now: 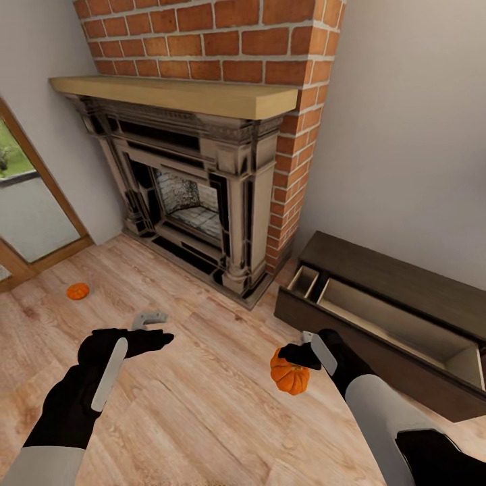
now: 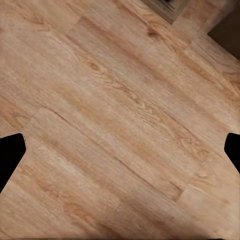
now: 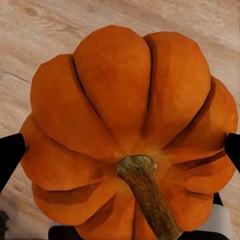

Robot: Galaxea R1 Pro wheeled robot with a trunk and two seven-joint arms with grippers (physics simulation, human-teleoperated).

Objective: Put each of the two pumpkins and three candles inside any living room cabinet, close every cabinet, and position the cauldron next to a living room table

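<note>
The right pincer (image 1: 297,356) is clamped on one pumpkin (image 1: 289,373) above the floor beside the open cabinet (image 1: 378,317), so the next move likely carries it into the drawer, while the left pincer (image 1: 150,329) hangs spread apart and the second pumpkin (image 1: 77,291) lies on the floor near the fireplace (image 1: 196,196).

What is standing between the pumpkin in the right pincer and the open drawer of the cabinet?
Nothing visible. The right pincer holds a pumpkin above the bare wooden floor, and the open drawer of the cabinet lies to its right, with its pale interior exposed. The fireplace stands farther back, off that path.
</note>
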